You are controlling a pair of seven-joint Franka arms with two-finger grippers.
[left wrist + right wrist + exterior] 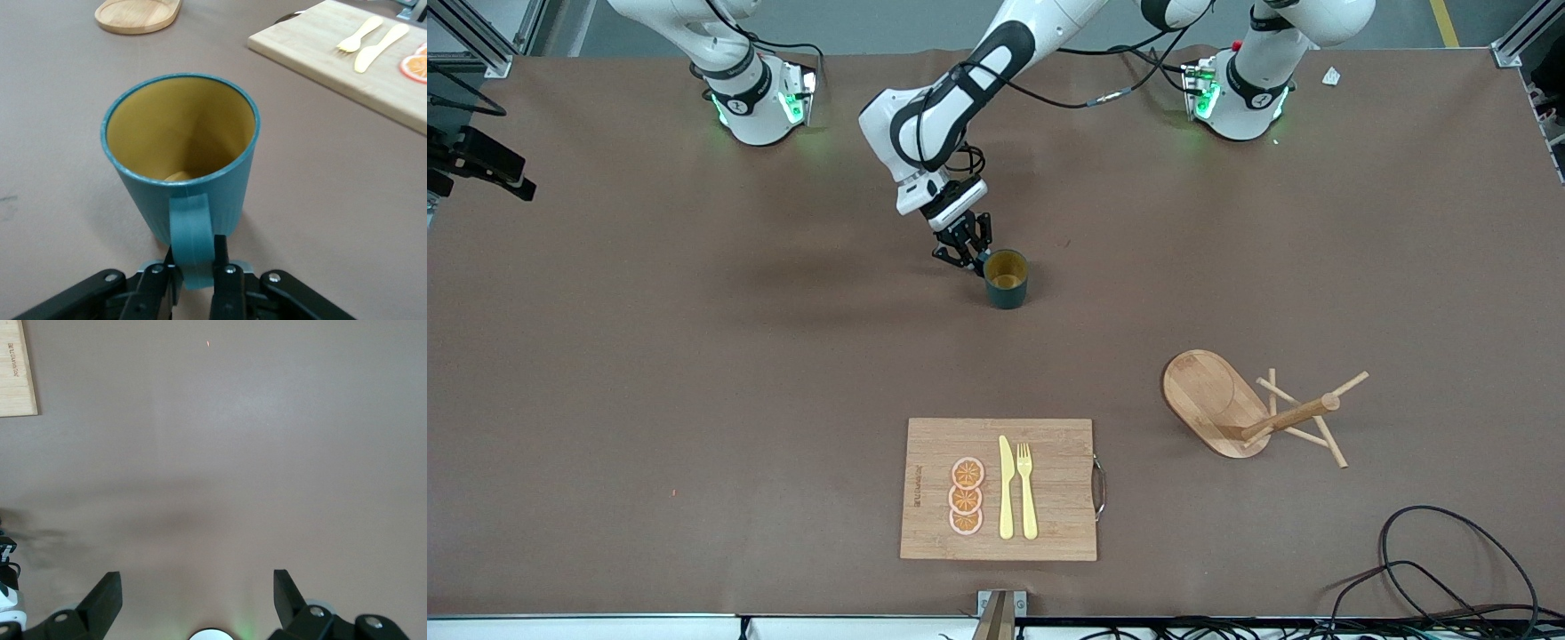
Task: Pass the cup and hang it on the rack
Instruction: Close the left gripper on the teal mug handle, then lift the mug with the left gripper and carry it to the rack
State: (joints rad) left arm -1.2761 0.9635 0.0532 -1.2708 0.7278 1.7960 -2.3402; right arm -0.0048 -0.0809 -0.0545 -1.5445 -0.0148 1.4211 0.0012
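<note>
Rack (1232,404): is standing upright at lower right of the front view, awaiting the cup.
Right gripper (197,597): is being held wide open, waiting above bare table.
Cup (1007,278): is standing upright at frame centre.
Left gripper (971,255): is being clamped onto the cup handle (192,237) for lifting.

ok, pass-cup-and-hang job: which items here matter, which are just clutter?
In play: cup, its handle pinched by the left gripper; rack, nearer the camera; right gripper, open, waiting.
Clutter: cutting board, knife, fork, orange slices.
</note>
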